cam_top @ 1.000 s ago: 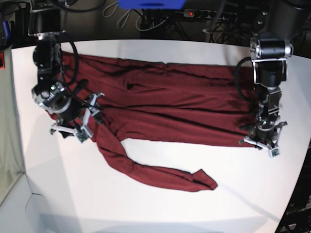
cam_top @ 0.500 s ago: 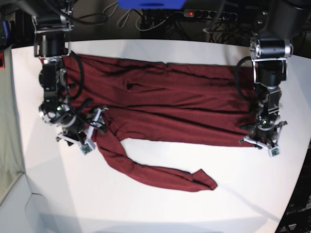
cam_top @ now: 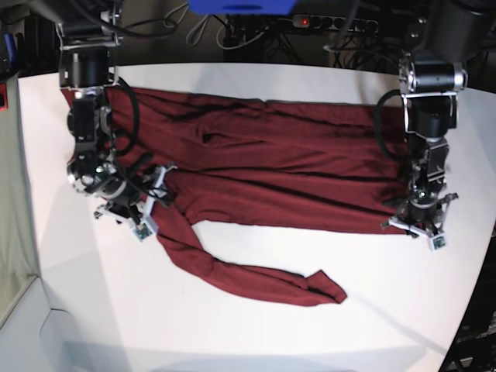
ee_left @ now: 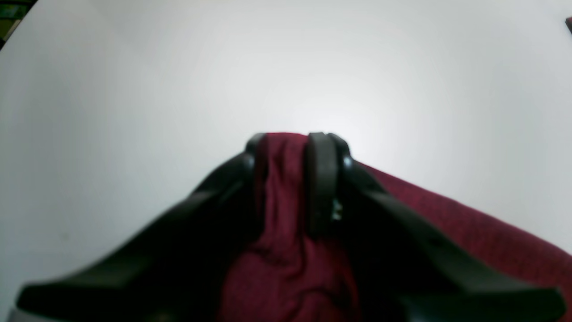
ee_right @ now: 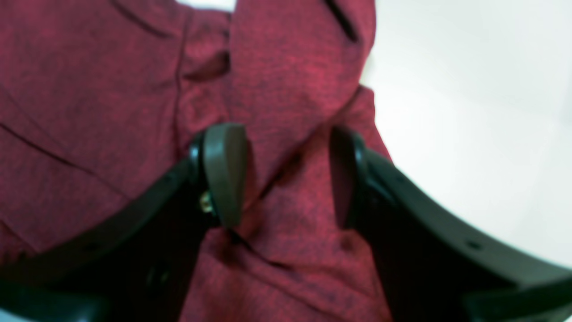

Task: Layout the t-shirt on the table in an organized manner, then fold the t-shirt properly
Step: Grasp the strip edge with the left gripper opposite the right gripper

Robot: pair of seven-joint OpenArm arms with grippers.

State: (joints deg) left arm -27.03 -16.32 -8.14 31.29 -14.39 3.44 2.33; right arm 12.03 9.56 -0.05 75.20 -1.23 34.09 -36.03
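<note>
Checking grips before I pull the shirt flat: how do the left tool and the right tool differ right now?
The left tool is pinched shut on a bunched fold of the t-shirt; the right tool has its jaws apart, fabric below them but not pinched. The left tool sits at the cloth's edge over bare table; the right tool is over the garment near where the sleeve branches off. The left tool is down at the t-shirt and the right is still coming down, at opposite ends.
</note>
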